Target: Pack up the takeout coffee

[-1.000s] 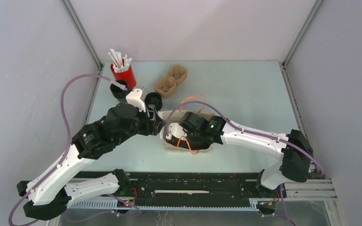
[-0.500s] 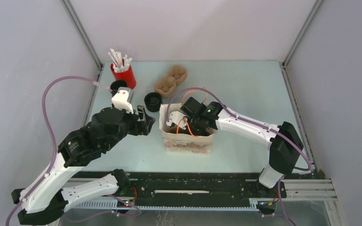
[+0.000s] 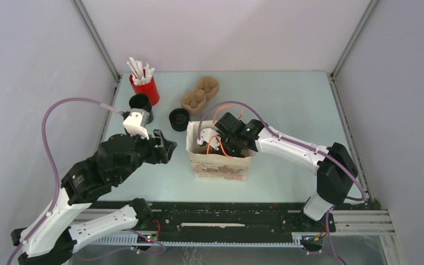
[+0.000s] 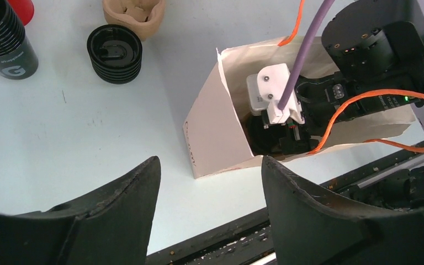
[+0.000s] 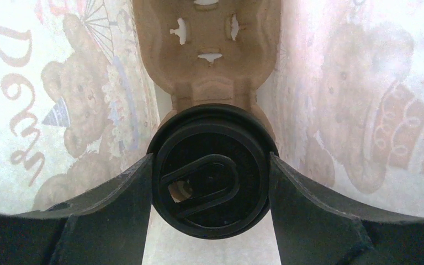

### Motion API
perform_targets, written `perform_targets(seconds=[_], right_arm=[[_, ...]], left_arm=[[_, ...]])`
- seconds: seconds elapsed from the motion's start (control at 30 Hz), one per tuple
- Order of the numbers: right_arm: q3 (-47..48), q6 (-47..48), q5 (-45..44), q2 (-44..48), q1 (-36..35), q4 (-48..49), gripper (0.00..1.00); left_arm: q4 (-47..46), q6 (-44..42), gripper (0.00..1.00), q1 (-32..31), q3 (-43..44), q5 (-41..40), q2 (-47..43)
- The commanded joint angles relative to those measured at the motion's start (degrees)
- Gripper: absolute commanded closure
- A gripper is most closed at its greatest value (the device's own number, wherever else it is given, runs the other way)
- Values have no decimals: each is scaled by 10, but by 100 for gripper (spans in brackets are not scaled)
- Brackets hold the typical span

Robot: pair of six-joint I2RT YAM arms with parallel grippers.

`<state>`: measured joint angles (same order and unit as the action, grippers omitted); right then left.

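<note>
Right claw: my right gripper (image 5: 210, 163) is down inside the paper bag (image 3: 221, 165) at the centre of the overhead view. Its fingers press both sides of the takeout coffee (image 5: 210, 187), so I read it as grasping the cup.
Coffee: it sits in the bag with its lid facing up, low centre in the right wrist view. A brown pulp carrier (image 5: 207, 49) lies just above it in that frame.
Left claw: my left gripper (image 4: 210, 163) hangs released with nothing between its fingers, over the table (image 3: 287, 110) just left of the bag.
Upper left, overhead: I see a red cup of white sticks (image 3: 144, 88) with a stack of black cups (image 3: 141, 105) beside it. To their right are a stack of black lids (image 3: 179, 118) and then a second pulp carrier (image 3: 200, 95).
</note>
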<state>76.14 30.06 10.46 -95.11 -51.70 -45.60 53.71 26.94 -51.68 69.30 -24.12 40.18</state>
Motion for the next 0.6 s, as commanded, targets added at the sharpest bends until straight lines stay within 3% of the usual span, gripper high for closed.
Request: perform_targets(seconds=[0.0,0.57], right_arm=[[-82,-47,28,-28,-2,-64,70],[-126,-60,-72,-69,-16,-43,69]], left_arm=[[-20,0,28,2,-14,-6,-11],[-21,9,28,2,-52,7,-39]])
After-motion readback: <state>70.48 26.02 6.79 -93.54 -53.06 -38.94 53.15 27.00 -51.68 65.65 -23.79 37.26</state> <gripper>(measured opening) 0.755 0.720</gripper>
